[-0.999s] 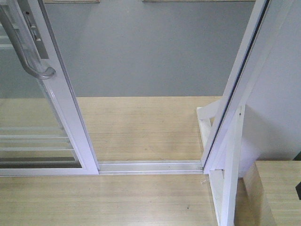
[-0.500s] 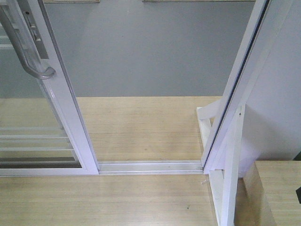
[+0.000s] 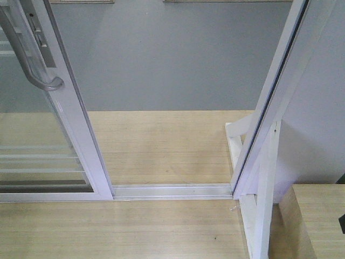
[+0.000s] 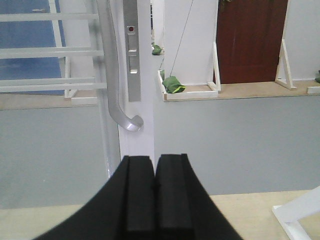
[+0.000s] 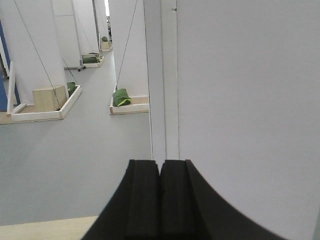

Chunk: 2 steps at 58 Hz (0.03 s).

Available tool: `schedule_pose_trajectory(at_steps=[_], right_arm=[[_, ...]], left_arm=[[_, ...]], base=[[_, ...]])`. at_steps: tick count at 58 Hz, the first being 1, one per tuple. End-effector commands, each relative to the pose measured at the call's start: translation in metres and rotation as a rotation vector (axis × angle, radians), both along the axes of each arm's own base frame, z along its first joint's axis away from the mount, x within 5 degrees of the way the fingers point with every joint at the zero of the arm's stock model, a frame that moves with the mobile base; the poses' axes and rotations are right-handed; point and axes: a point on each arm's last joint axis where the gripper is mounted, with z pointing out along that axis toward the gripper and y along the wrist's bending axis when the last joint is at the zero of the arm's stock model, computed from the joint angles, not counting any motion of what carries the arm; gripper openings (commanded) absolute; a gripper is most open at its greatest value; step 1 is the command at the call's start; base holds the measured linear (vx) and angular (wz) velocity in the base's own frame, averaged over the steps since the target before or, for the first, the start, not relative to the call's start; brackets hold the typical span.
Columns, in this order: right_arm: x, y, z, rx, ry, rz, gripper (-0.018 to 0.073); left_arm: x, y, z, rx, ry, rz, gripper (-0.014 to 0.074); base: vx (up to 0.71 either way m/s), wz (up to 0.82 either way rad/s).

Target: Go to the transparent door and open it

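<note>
Both grippers are sitting clenched and empty, the left gripper (image 4: 154, 197) nearer, just below the transparent door's (image 4: 136, 125) upright handle (image 4: 116, 75).

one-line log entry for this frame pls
stage: door open | transparent door: slid left, doorway clear | handle: not gripped | left end effector: shut, empty | right end effector: shut, empty

Test-hall mock-up: freestanding white partition walls (image 5: 125, 45) braced by wires, sandbagged bases (image 4: 172, 84)

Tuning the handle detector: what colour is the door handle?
Silver-grey metal handle on the transparent door's white frame; clearest in the left wrist view.
</note>
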Motion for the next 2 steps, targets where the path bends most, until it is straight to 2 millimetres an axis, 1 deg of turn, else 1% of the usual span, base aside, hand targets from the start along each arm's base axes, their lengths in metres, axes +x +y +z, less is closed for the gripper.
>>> schedule_pose_trajectory(at_steps=[1,2], right_arm=[[-0.0004,-0.0004,0.0059,-0.014,-0.080,-0.007,-0.0006],[-0.0004,-0.0004,0.0059,-0.014,-0.080,-0.007,-0.0006]], left_arm=[[0.0008,-0.0006,0.0045,-0.007,-0.068,-0.009,-0.0006],[0.0008,-0.0006,0.0045,-0.007,-0.068,-0.009,-0.0006]], base=[[0.00,0.00],[0.00,0.00]])
